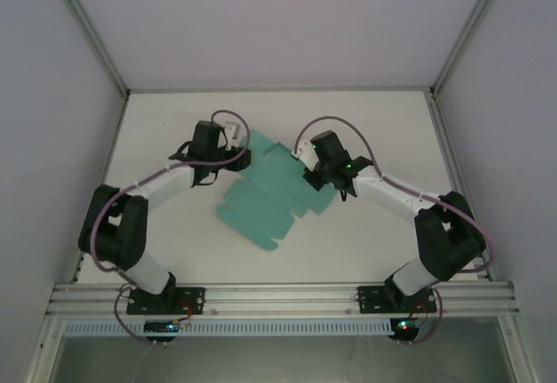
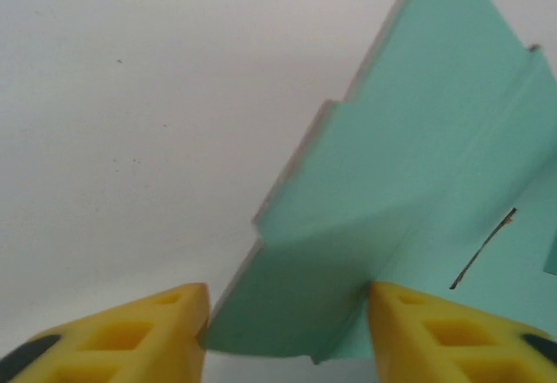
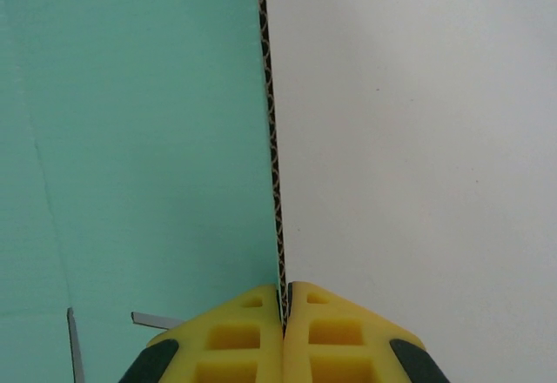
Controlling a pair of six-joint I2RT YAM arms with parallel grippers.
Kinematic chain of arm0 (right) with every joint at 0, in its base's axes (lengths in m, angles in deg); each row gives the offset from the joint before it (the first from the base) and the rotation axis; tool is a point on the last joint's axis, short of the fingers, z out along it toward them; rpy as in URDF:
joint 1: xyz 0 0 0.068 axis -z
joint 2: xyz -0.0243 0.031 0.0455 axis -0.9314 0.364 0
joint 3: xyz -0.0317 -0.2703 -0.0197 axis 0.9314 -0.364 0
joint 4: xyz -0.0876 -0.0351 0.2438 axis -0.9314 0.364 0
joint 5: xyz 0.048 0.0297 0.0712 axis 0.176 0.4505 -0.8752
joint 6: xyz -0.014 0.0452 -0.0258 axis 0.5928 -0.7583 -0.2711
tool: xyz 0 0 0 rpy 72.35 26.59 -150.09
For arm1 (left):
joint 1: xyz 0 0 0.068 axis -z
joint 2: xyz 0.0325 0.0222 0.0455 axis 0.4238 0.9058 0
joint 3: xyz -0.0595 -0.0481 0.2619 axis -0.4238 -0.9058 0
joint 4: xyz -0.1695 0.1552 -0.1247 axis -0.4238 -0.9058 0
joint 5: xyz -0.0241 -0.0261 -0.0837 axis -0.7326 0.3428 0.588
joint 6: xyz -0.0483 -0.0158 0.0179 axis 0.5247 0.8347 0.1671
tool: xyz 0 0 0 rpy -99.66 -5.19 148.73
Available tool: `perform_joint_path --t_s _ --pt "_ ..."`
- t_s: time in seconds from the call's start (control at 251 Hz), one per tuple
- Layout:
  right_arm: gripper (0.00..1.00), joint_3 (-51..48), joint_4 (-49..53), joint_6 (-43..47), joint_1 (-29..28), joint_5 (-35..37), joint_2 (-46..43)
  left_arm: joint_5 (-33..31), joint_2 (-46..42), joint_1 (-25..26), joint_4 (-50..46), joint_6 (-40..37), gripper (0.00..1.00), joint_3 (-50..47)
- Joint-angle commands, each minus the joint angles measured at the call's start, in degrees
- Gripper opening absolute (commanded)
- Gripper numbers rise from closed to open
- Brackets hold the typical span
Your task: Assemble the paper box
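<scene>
Right gripper (image 3: pixel 285 313): pinching shut on the paper box (image 3: pixel 139 139) sheet's edge.
Left gripper (image 2: pixel 289 309): half open and closing, straddling a flap (image 2: pixel 348 226).
Progress: sheet lying mostly flat; folding seemingly just starting.

Lab cell, white walls (image 1: pixel 278 17), aluminium frame rail (image 1: pixel 278 297), white table (image 1: pixel 365 239)
</scene>
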State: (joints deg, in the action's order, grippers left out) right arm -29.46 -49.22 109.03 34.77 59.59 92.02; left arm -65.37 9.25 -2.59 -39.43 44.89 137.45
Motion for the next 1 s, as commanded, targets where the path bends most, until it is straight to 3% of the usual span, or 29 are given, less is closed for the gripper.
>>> perform_joint_path --t_s 0.0,0.108,0.231,0.495,0.571,0.758,0.85,0.998 --pt "0.00 -0.99 -1.07 1.25 -0.53 0.01 -1.69 1.72 2.27 -0.29 0.16 0.95 0.48 2.28" --pt "0.00 -2.21 -2.08 1.32 -0.65 -1.64 -3.11 -0.10 4.15 -0.64 -0.09 1.80 0.45 2.26" --pt "0.00 -3.18 -2.76 1.45 -0.65 -2.12 -4.12 5.69 4.08 -0.59 -0.45 1.29 0.47 1.58" --pt "0.00 -6.37 -8.77 8.58 -1.35 7.75 -3.90 9.15 -6.17 -0.86 1.97 0.35 0.86 -5.36" --pt "0.00 -6.16 -9.23 9.86 -1.49 7.94 -4.15 7.44 -9.35 -1.12 1.66 1.29 1.00 -7.27" --pt "0.00 -4.73 -8.36 10.10 -1.43 6.57 -4.54 -5.99 -10.30 -3.62 -3.28 2.58 1.00 -9.92" --pt "0.00 -4.64 -8.45 10.10 -1.66 6.78 -4.68 -5.95 -8.28 -4.38 -4.94 1.93 1.00 -9.44" --pt "0.00 -4.32 -8.01 10.08 -1.71 7.04 -4.68 0.38 -6.53 -3.24 -1.71 -1.23 1.00 -10.54"
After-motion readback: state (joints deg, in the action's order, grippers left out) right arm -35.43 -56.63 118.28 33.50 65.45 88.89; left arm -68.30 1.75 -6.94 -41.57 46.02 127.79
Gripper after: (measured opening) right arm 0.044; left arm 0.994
